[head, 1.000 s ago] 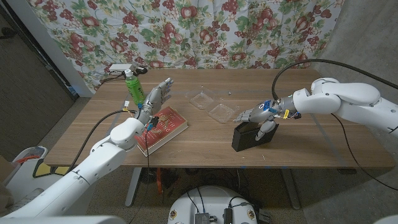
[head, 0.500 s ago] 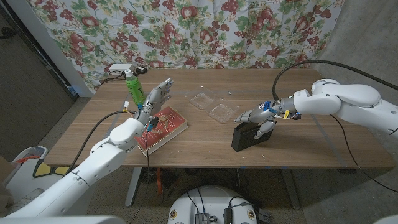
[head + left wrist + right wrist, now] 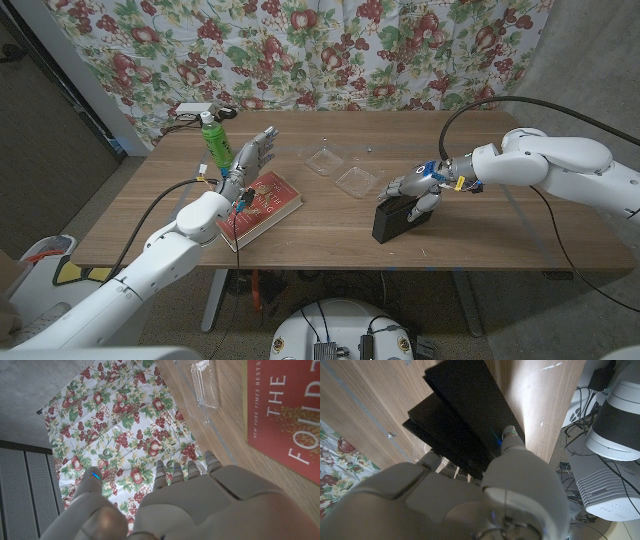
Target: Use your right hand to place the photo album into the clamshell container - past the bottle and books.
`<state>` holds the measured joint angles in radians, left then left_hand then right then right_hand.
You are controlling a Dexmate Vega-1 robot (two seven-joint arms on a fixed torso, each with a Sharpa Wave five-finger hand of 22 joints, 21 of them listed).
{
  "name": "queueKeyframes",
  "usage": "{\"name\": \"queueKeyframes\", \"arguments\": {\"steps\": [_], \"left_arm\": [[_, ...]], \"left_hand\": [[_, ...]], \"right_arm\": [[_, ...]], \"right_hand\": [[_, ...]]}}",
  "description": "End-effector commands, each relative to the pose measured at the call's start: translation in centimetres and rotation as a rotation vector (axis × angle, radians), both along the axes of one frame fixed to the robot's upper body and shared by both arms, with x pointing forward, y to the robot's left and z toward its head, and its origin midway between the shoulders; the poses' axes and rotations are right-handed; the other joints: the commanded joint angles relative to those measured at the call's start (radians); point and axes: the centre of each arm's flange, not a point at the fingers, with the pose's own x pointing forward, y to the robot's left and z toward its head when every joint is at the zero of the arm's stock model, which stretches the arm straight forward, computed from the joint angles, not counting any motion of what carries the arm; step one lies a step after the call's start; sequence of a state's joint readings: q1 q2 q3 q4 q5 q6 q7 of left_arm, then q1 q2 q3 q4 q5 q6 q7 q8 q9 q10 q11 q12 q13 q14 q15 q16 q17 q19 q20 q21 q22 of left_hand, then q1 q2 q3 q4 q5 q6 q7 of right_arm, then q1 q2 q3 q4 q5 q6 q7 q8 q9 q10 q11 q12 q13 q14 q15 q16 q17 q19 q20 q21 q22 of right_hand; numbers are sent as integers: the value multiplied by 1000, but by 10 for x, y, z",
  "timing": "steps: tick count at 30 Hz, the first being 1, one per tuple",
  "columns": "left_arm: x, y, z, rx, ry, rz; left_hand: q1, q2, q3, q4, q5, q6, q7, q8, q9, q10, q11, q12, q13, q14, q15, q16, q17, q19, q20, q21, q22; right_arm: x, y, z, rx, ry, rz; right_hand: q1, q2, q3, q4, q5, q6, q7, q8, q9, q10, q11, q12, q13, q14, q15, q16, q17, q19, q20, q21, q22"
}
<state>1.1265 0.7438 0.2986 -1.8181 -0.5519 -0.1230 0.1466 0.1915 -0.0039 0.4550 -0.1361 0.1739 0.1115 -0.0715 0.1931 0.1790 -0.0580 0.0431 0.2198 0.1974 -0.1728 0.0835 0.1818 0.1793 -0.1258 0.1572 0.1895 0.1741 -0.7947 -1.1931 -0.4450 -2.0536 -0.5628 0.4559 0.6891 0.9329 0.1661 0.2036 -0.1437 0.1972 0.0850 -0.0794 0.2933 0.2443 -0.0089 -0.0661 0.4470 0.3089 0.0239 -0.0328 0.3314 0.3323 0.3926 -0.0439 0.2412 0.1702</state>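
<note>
On the counter, toward my right side, the black photo album stands on its edge, and my right hand grips its top, fingers wrapped over the dark cover. Against a second ago, this hand has stayed in place at the album's top, and the album hasn't shifted either. The clear clamshell container lies open just beyond, apart from the album. My left hand hasn't moved: it stands raised with fingers spread, holding nothing, between the green bottle and the red book. On that book's cover I can read "NEW YORK TIMES BESTS" and large letters "THE FOU", cut off at the edge.
</note>
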Motion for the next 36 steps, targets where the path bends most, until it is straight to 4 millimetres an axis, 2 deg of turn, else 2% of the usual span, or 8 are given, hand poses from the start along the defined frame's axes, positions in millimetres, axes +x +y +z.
{"name": "queueKeyframes", "arguments": {"steps": [1, 6, 12, 16, 24, 31, 33, 36], "left_arm": [[0, 0, -1, -5, -2, 1], [0, 1, -2, -5, 0, 2], [0, 1, -3, -8, -1, 3], [0, 0, -3, -7, -1, 3], [1, -1, -1, -4, -2, -2], [2, -2, 1, 0, -3, -5], [2, -2, 1, 1, -4, -6], [2, -2, 3, 5, -6, -7]], "left_hand": [[-2, 2, -3, -3, -1, 7, 2, -4, 4, -4, 1, 3, 2, -58, 6, 6, 4, 3, -2, 5, 3], [-2, 2, -3, -3, -1, 8, 4, -4, 4, -5, 1, 3, 2, -58, 6, 6, 4, 4, -3, 6, 3], [-3, 2, -4, -3, -1, 8, 4, -4, 4, -6, 3, 3, 2, -60, 5, 5, 4, 4, -3, 6, 3], [-3, 2, -4, -2, -1, 8, 4, -4, 4, -7, 3, 2, 2, -61, 4, 5, 4, 4, -4, 6, 3], [-3, 2, -5, -2, -1, 8, 4, -4, 4, -7, 2, 2, 2, -62, 4, 5, 4, 4, -4, 6, 3], [-4, 2, -6, -2, 0, 8, 5, -4, 4, -7, 1, 2, 2, -62, 4, 5, 4, 4, -5, 5, 3], [-4, 2, -6, -2, 0, 8, 4, -4, 4, -7, 1, 2, 2, -62, 3, 5, 4, 4, -4, 5, 3], [-4, 2, -6, -2, 0, 8, 4, -4, 4, -6, 1, 3, 2, -61, 4, 5, 4, 5, -5, 6, 3]], "right_arm": [[2, 1, -1, 28, 6, 5], [3, 1, -1, 45, 11, 10], [5, 2, -1, 57, 43, 1], [6, 2, -1, 62, 50, 3], [6, 1, 1, 86, 43, 14], [6, 0, 1, 108, 37, 28], [6, 0, 2, 119, 38, 32], [5, 0, 3, 134, 36, 34]], "right_hand": [[12, -1, 11, 1, -1, 22, -11, 5, 4, 25, -25, 17, 8, 24, -106, 16, 15, 25, -44, 1, 5], [22, -1, 18, -2, 1, 59, -17, 14, 6, 57, -30, 36, 13, 54, -123, 33, 28, 50, -62, 4, 5], [50, 3, 33, -9, 4, 112, -27, 25, 7, 113, -40, 66, 20, 98, -144, 59, 50, 94, -108, 6, 3], [66, 7, 42, -11, 5, 136, -32, 30, 7, 133, -49, 76, 22, 124, -155, 75, 63, 122, -121, 11, 3], [104, 20, 68, 0, 1, 176, -50, 32, 10, 205, -67, 111, 33, 203, -182, 137, 126, 217, -154, 40, 12], [146, 20, 90, 1, -4, 246, -52, 37, 10, 292, -84, 172, 61, 293, -195, 205, 209, 269, -164, 68, 23], [164, 18, 96, 1, -6, 302, -62, 51, 12, 328, -82, 200, 75, 330, -197, 230, 246, 280, -165, 82, 28], [177, 19, 101, 1, -6, 334, -63, 58, 13, 356, -82, 221, 86, 361, -199, 247, 271, 290, -165, 95, 33]]}}
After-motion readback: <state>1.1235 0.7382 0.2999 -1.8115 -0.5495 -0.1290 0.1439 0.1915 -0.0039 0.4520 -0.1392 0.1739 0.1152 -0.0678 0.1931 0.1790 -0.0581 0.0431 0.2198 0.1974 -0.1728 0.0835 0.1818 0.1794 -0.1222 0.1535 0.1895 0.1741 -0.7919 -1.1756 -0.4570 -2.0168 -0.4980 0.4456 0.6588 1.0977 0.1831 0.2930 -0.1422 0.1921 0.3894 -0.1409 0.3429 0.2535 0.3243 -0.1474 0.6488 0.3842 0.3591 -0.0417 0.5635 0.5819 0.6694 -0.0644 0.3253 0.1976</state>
